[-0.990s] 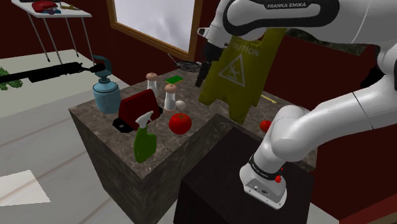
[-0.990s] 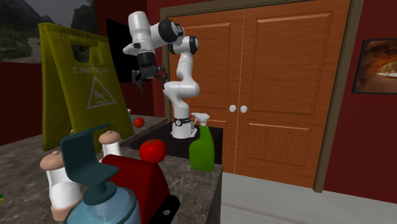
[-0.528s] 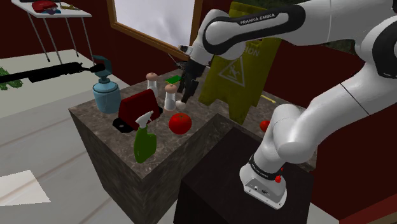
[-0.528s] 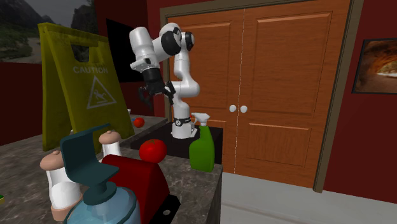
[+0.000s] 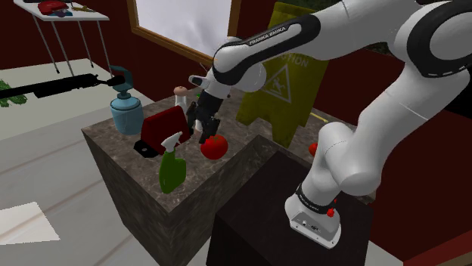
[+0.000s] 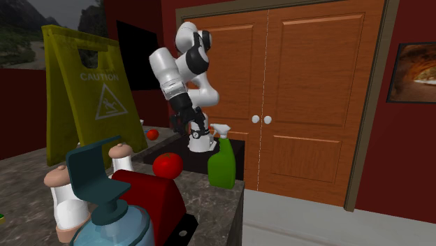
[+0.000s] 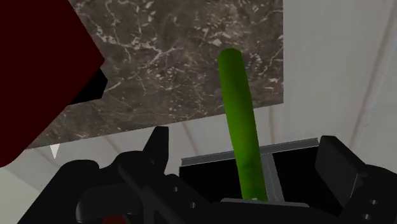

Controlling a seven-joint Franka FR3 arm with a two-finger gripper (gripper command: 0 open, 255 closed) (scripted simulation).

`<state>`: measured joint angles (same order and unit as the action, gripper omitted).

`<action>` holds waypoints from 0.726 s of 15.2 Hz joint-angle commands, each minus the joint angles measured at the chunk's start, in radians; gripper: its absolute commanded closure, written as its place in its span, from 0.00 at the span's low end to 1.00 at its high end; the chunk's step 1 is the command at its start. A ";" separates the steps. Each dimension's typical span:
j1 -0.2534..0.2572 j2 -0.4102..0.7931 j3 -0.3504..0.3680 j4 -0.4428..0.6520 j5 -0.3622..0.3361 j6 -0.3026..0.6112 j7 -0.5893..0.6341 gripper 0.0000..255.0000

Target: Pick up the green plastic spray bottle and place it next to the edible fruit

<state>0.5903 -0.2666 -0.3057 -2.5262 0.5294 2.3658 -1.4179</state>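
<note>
A green spray bottle [image 5: 172, 169] with a white trigger head stands upright near the front edge of the marble counter [image 5: 113, 143]. A red tomato [image 5: 214, 146] sits just to its right in the shoulder view. My gripper [image 5: 203, 134] hangs open above the counter, between the tomato and the dark red box [image 5: 161, 126], higher than the bottle's head. In the second exterior view the gripper [image 6: 197, 131] hovers behind the bottle [image 6: 222, 164] and the tomato [image 6: 168, 165]. Through the wrist camera the bottle [image 7: 236, 102] lies below and between my spread fingers [image 7: 159, 145], untouched.
A blue pump dispenser [image 5: 125, 110] and two shakers [image 5: 181, 95] stand at the counter's back. A yellow caution sign [image 5: 286, 83] leans behind it, with a second small tomato [image 5: 315, 149] beside my stand. Wooden double doors [image 6: 307, 98] close off the second exterior view.
The arm has swung down and toward the shoulder view's left, from in front of the caution sign to just above the counter near the tomato and bottle. The fingers stay apart.
</note>
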 commanded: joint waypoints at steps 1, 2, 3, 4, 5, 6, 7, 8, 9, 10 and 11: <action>0.052 0.061 -0.014 0.021 0.073 0.019 -0.145 0.00; 0.074 0.089 -0.015 0.030 0.109 0.025 -0.211 0.00; 0.094 0.116 -0.015 0.040 0.145 0.031 -0.277 0.00; 0.113 0.142 -0.015 0.049 0.178 0.034 -0.340 0.00; 0.117 0.154 -0.012 0.049 0.193 0.044 -0.349 0.00; 0.121 0.166 -0.009 0.049 0.207 0.053 -0.359 0.00; 0.126 0.178 -0.006 0.050 0.222 0.063 -0.368 0.00; 0.131 0.191 -0.003 0.051 0.237 0.072 -0.378 0.00; 0.135 0.203 -0.001 0.052 0.253 0.081 -0.388 0.00; 0.140 0.216 0.002 0.053 0.269 0.090 -0.398 0.00; 0.144 0.229 0.005 0.055 0.285 0.098 -0.408 0.00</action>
<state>0.7294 -0.0567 -0.3030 -2.4762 0.7937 2.4547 -1.8111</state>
